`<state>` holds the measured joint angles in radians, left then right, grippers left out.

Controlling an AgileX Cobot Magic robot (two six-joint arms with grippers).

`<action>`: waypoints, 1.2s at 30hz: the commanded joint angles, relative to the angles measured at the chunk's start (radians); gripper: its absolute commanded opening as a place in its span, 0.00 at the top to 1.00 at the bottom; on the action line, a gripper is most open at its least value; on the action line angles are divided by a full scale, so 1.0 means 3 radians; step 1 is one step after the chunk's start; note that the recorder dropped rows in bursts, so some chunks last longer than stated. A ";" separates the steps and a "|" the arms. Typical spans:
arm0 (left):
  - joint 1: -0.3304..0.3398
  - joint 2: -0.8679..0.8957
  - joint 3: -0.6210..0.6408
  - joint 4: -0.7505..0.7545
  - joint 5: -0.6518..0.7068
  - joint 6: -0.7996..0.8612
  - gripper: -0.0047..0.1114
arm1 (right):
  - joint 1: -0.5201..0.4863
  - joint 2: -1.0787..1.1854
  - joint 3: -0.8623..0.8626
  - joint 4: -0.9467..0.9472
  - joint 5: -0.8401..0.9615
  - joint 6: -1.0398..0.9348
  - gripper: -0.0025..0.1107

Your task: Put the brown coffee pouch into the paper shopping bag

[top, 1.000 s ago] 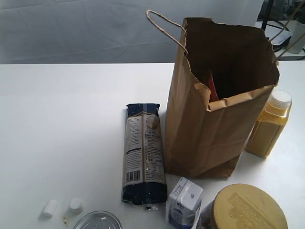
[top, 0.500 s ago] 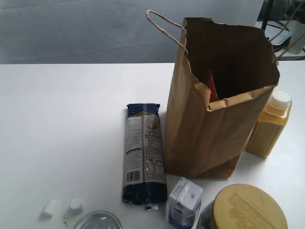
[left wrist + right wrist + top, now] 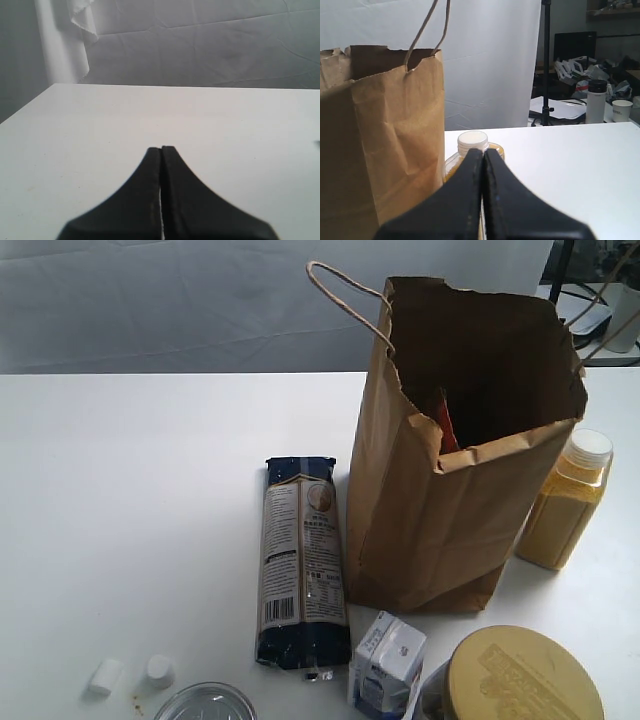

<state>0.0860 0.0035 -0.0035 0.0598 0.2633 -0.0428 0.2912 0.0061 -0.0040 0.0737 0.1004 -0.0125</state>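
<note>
The paper shopping bag (image 3: pixel 450 510) stands upright right of centre, its mouth open and its rim ragged. Inside it a strip of orange-red (image 3: pixel 446 426) shows, the label of the brown coffee pouch; the pouch's other parts are hidden by the bag wall. Neither arm appears in the exterior view. My left gripper (image 3: pixel 161 148) is shut with nothing in it, over bare white table. My right gripper (image 3: pixel 484 150) is also shut and empty, beside the paper shopping bag (image 3: pixel 380 140) and pointing at a yellow bottle.
A long dark-blue noodle packet (image 3: pixel 300 560) lies left of the bag. A yellow bottle with a white cap (image 3: pixel 568 502) stands to its right. In front are a small milk carton (image 3: pixel 388 662), a jar with a tan lid (image 3: pixel 520 680), a glass rim (image 3: pixel 205 702) and two white caps (image 3: pixel 130 674).
</note>
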 commanded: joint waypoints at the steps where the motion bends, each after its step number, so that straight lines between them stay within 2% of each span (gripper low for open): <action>1: 0.0012 -0.0012 0.0012 0.0013 -0.0013 -0.0009 0.96 | -0.0007 -0.0020 0.0013 0.0002 0.0033 0.0014 0.98; 24: 0.0012 -0.0012 0.0012 0.0013 -0.0013 -0.0009 0.96 | -0.0013 -0.0020 0.0013 0.0002 0.0033 0.0014 0.98; 29: 0.0012 -0.0012 0.0012 0.0013 -0.0013 -0.0009 0.96 | -0.0175 -0.0020 0.0013 0.0002 0.0033 0.0014 0.98; 36: 0.0012 -0.0012 0.0012 0.0013 -0.0013 -0.0009 0.96 | -0.0075 -0.0020 0.0013 0.0002 0.0033 0.0014 0.98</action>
<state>0.0860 0.0035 -0.0035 0.0598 0.2633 -0.0428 0.2675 0.0061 -0.0040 0.0757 0.1044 -0.0108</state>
